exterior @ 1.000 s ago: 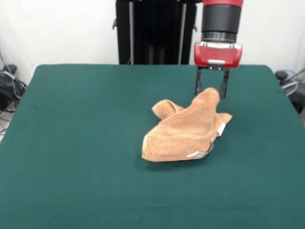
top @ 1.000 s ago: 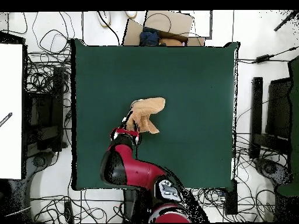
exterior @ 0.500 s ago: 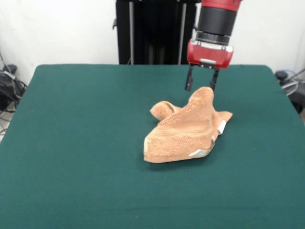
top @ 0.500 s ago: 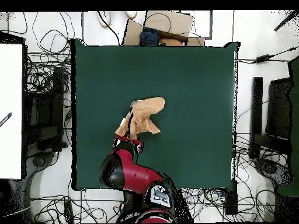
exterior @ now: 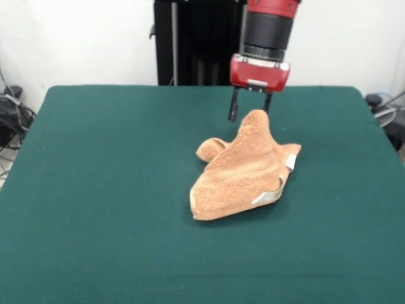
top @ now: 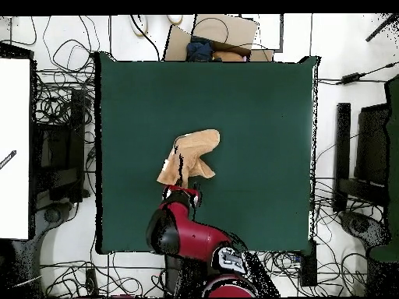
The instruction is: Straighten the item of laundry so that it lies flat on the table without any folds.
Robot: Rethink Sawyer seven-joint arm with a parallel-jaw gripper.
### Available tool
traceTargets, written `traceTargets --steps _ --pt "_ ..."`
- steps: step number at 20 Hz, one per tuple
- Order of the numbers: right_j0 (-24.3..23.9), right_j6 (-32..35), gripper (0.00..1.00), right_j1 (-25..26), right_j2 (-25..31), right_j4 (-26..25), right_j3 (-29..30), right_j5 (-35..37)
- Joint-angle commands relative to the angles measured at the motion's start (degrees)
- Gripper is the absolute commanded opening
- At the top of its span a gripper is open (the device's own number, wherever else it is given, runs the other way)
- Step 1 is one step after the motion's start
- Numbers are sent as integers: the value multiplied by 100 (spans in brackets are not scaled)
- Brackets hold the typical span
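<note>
Towel's got a corner sticking up, but it's nowhere near flat yet

Your gripper is open by a raised peak of the orange-tan terry towel, that bit standing up off the green table while the rest sits in a crumpled heap around the middle of the tabletop, a little toward the robot's side in the overhead view. I'd say you're early on: it looks doubled over itself, one lobe poking out to the side, a border band running along the front edge, so pretty much all the spreading is left to do. The white tags show at the lower edge, but you can't read any writing or brand on them.
</note>
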Motion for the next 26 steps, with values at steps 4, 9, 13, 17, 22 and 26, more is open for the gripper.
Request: traceTargets --steps 4,9,13,17,22,26 --pt "-375 1419 100 85 856 -837 -450 -736" --pt "-665 1552 100 22 1252 -1231 -459 -830" --pt "-574 1462 100 62 1122 -1143 -463 -1023" --pt "-698 1519 100 188 1319 -1297 -514 -1102" --pt "-813 1561 100 332 1555 -1390 -601 -1094" --pt "-895 1566 100 346 1690 -1368 -590 -1052"
